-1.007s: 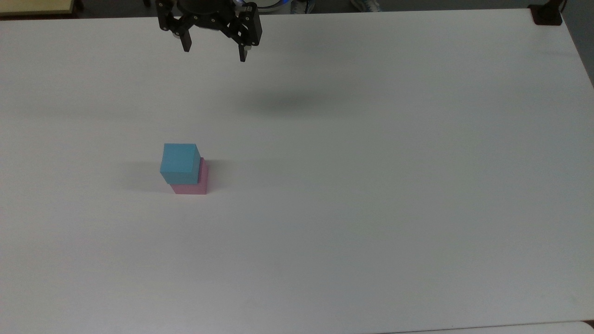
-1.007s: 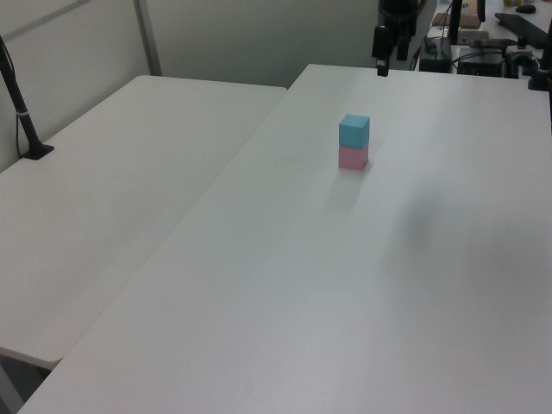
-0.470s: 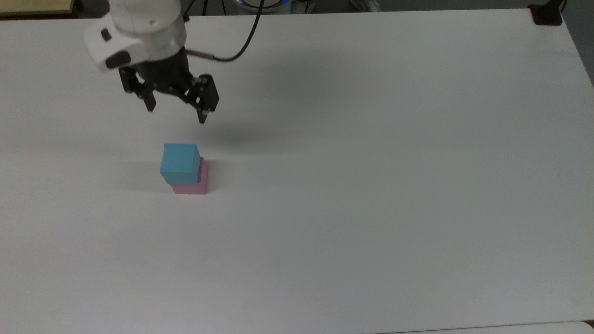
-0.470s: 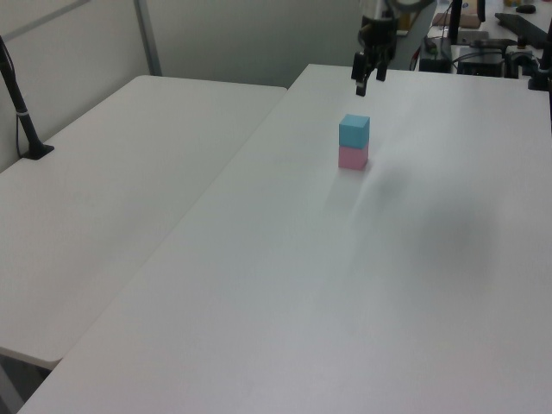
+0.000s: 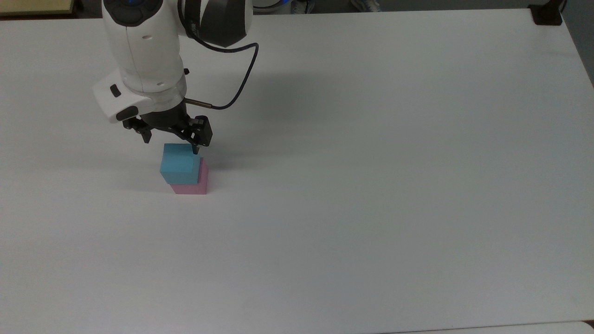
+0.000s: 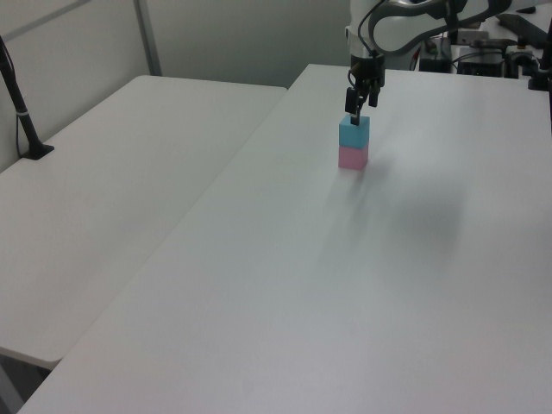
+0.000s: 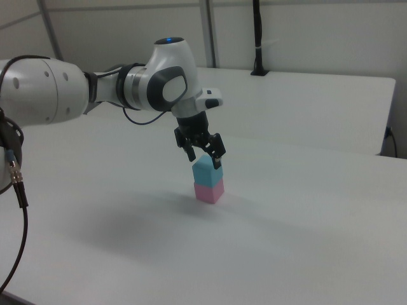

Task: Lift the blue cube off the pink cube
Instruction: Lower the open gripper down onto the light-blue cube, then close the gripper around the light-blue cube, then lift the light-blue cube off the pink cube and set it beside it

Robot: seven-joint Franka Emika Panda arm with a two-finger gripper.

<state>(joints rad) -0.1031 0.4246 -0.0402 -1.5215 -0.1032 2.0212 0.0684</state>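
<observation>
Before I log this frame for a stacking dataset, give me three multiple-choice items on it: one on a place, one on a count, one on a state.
1. Where is the blue cube?
A. Beside the pink cube, on the table
B. On top of the pink cube
C. Held in the air

2. How many cubes stand on the table?
A. Two
B. Three
C. Four

3. What is the state of the hand?
A. Shut on the blue cube
B. Shut on nothing, far off
C. Open, just above the blue cube

Answers:
1. B: the left view and the right view show the blue cube resting on the pink cube.
2. A: one blue and one pink make up the stack.
3. C: in the right view the fingers stand apart around the blue cube's top, and the cube sits on the pink one, not lifted.
</observation>
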